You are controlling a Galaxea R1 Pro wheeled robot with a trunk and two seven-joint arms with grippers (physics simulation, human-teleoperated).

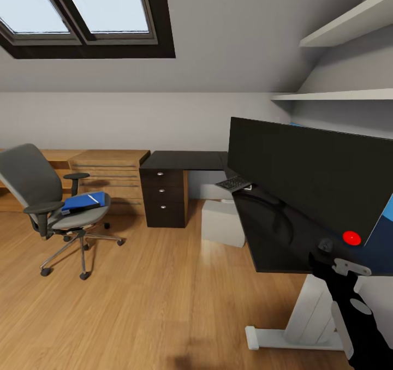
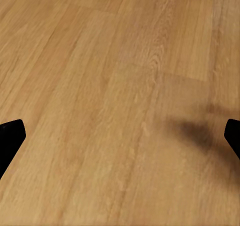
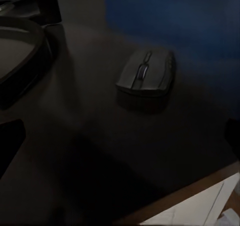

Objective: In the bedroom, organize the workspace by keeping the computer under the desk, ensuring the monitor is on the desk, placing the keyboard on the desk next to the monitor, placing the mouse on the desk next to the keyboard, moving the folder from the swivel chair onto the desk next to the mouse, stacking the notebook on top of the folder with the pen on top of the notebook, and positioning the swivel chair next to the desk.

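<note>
The right gripper (image 3: 120, 136) hangs over the black tabletop (image 3: 100, 176) with its jaws spread wide and nothing between them, the two fingertips showing only as dark edges at either side of the right wrist view. Just ahead of them lies the mouse (image 3: 146, 75), flat on the tabletop near its front edge, beside the round foot of the monitor (image 3: 20, 51). The left gripper (image 2: 120, 136) likewise has its jaws wide apart and empty, pointing down at the bare wooden floor (image 2: 110, 86). In the head view the right arm reaches up to the tabletop's near corner below the monitor (image 1: 311, 168), while the keyboard (image 1: 233, 183) sits farther along by the screen's other end and the computer (image 1: 224, 222) stands on the floor under the desk. Well apart, the swivel chair (image 1: 52, 206) carries the blue folder (image 1: 84, 201) on its seat. The step in hand looks like placing the mouse; next, I judge, the jaws must descend squarely over it, close, and carry it toward the keyboard.
</note>
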